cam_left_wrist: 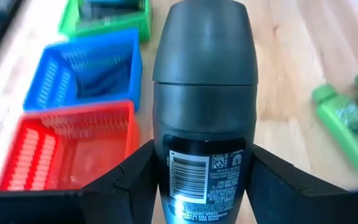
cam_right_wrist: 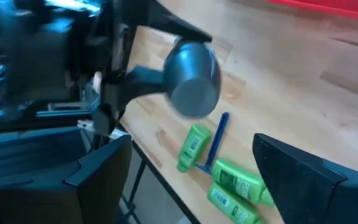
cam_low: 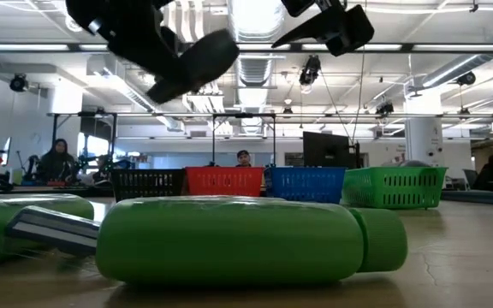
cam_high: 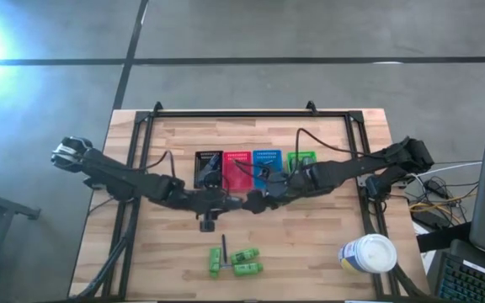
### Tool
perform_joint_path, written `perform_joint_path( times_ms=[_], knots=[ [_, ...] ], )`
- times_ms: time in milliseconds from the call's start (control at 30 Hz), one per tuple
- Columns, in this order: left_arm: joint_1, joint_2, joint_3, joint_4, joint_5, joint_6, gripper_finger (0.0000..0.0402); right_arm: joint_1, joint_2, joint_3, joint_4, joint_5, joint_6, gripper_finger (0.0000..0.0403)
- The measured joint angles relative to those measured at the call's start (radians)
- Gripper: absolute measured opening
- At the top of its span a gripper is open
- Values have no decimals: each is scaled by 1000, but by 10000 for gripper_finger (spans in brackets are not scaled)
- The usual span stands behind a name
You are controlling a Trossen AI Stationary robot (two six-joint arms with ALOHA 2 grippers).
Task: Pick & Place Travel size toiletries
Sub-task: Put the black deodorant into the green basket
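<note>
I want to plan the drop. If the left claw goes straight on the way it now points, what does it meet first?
Probably nothing soon. The left claw, shut on the dark grey roll-on container, points along bare table; the blue basket lies beside that line. Depth is unclear.

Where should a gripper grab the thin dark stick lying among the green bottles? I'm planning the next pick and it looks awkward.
Grip the thin dark stick near its far end, the part reaching toward the mesh baskets, coming straight down with fingers across its width. That end lies clear on the wooden table, while small green bottles crowd its lower half.
</note>
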Motion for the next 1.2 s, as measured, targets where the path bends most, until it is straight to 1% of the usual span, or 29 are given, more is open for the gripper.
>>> perform_joint_path(
  times_ms=[233, 367, 433, 500, 733, 900, 1200],
  knots=[
    [3, 41, 65, 43, 7, 52, 198, 0, 32, -2, 20, 2, 30, 357],
    [5, 75, 97, 43, 8, 78, 198, 0, 43, -2, 79, 3, 34, 363],
    [6, 88, 109, 42, 8, 90, 198, 0, 46, -2, 82, 18, 35, 362],
    [6, 92, 117, 44, 8, 91, 198, -1, 49, -3, 75, 20, 34, 356],
    [13, 95, 119, 43, 8, 87, 198, 7, 51, -3, 73, 3, 42, 312],
    [15, 95, 119, 50, 8, 86, 198, 6, 52, -3, 71, -1, 50, 289],
    [16, 96, 119, 69, 8, 85, 198, 6, 52, -10, 67, -7, 68, 280]
  ],
)
